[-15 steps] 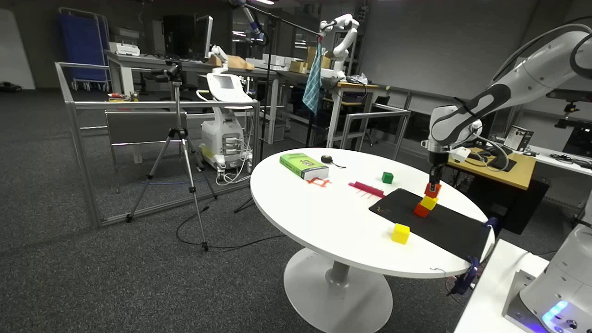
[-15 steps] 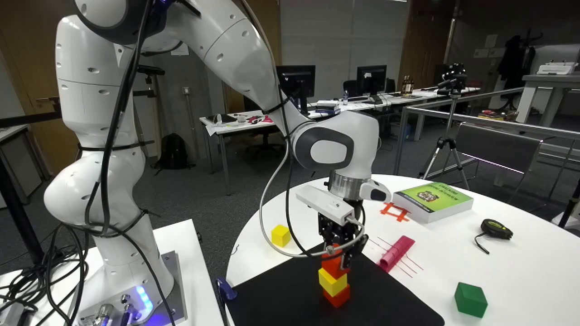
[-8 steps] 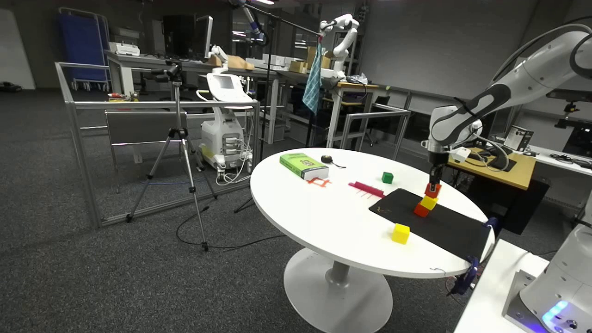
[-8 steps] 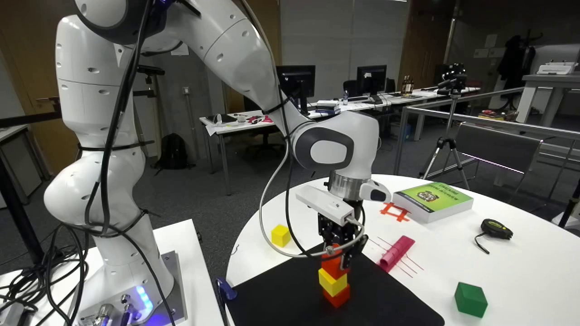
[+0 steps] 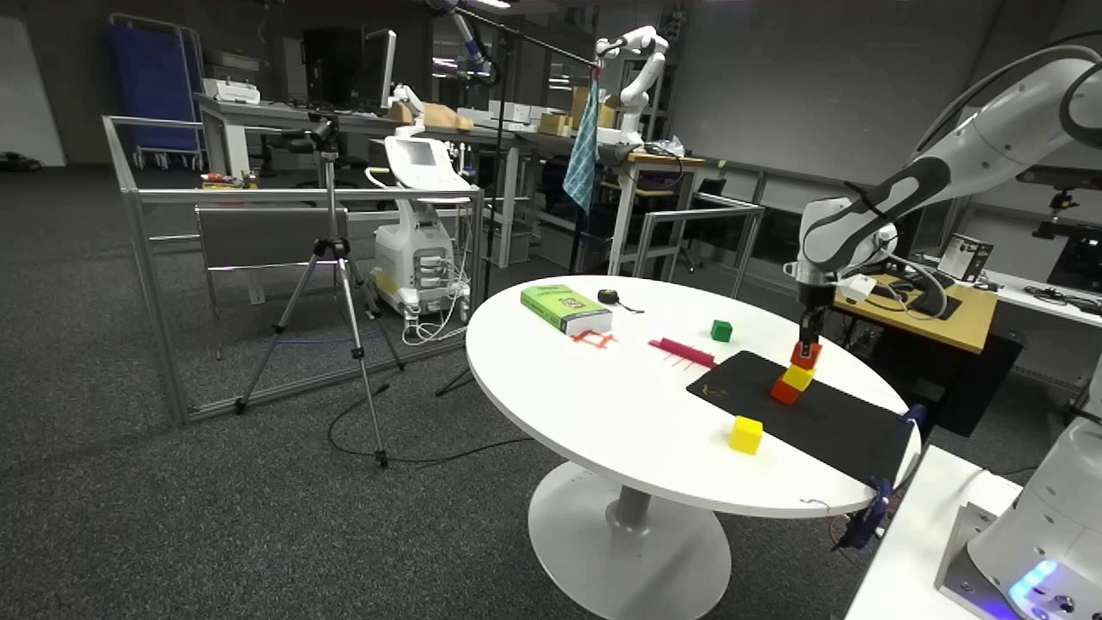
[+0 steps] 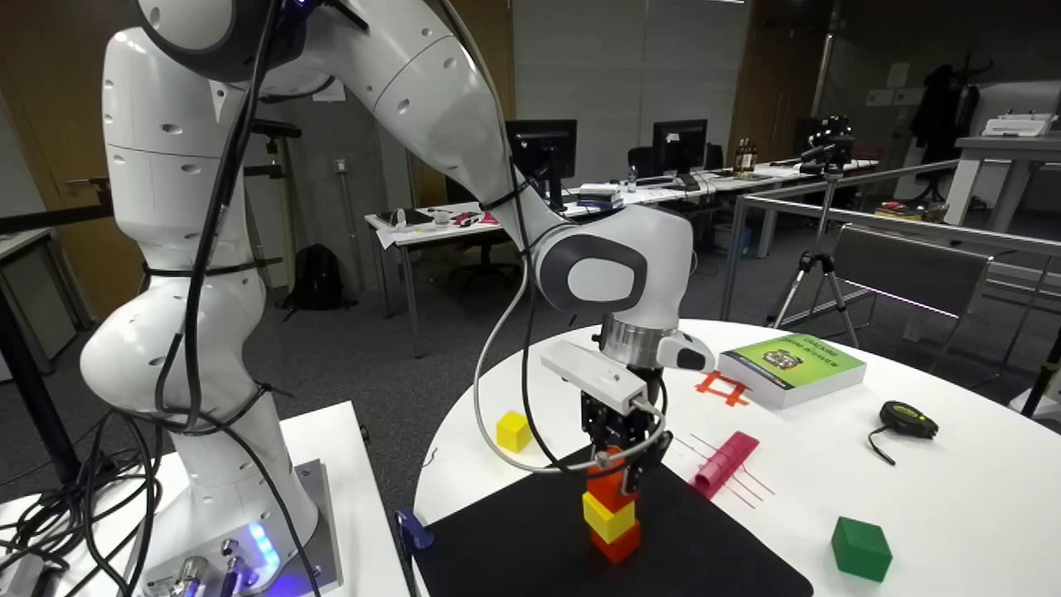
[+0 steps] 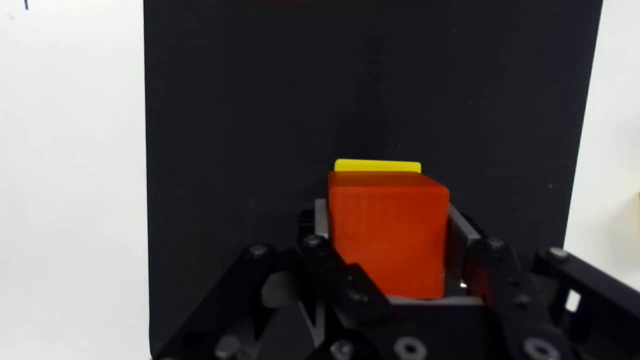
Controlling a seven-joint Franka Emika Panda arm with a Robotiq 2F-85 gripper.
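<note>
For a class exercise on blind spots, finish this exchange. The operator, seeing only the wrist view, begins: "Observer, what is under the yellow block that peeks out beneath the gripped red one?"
Observer: Another red block, sitting on the black mat.
Operator: Is there a block of any other colour?
Observer: Yes, a green block on the white table, off the mat.
Operator: And something besides blocks?
Observer: A thick book with a green cover, lying flat.

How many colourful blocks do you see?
5: a top red block in the gripper, a middle yellow block and a bottom red block beneath it, a loose yellow block and a green block on the white table.
</note>
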